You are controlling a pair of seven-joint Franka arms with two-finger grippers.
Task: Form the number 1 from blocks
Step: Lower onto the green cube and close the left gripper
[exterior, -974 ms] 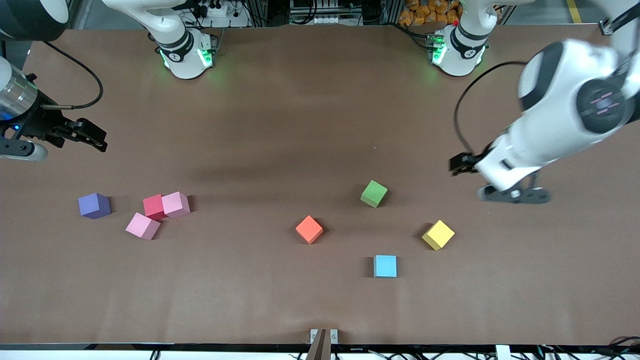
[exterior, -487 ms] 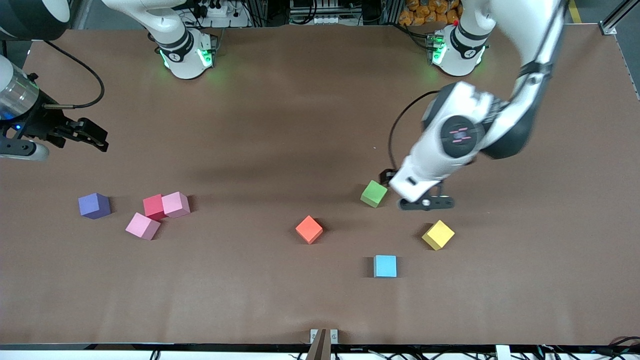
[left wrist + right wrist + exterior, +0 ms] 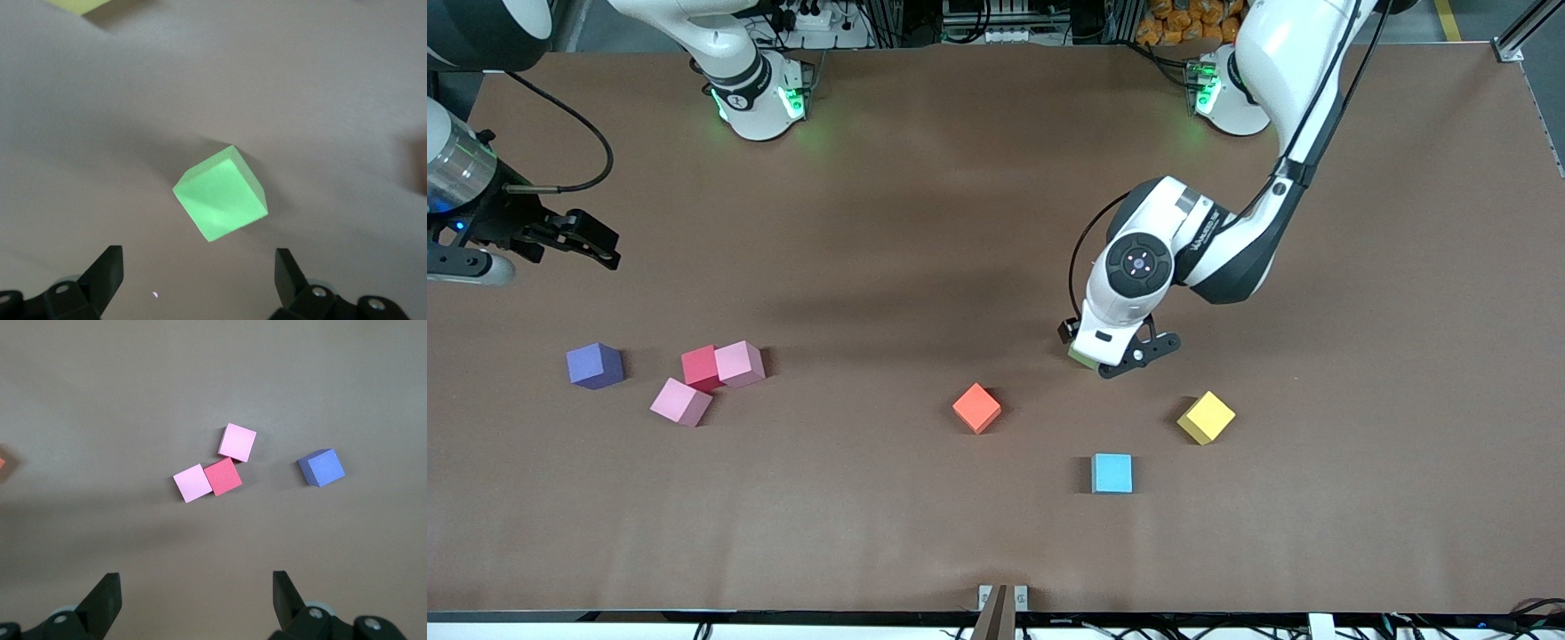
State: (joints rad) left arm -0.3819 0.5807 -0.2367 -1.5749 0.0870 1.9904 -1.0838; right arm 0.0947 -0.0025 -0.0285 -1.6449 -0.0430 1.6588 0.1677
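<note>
The left gripper [image 3: 1104,363] is seen above the green block [image 3: 221,195], with its jaws released and nothing between them. In the front view that block is almost wholly hidden under the wrist, only a sliver of green showing at the wrist's lower edge; in the left wrist view it is shown whole, resting on the table [image 3: 925,222] and turned at an angle to the jaws. A corner of the yellow block [image 3: 1206,417] is cut off at the edge of the left wrist view.

The right gripper [image 3: 596,244] is held waiting over the right arm's end of the table, jaws released and empty; much of that arm is cut off by the edge of the front view.

Toward the right arm's end, the red block [image 3: 699,367] is found touching two pink blocks, one [image 3: 739,363] beside it and one [image 3: 680,402] nearer the front camera. The purple block [image 3: 594,365] stands apart from them, closer to that end. The orange block [image 3: 976,408] lies near the middle, and only a sliver of it is caught at the edge of the right wrist view. The light blue block [image 3: 1112,473] is the nearest to the front camera, between the orange and yellow blocks
</note>
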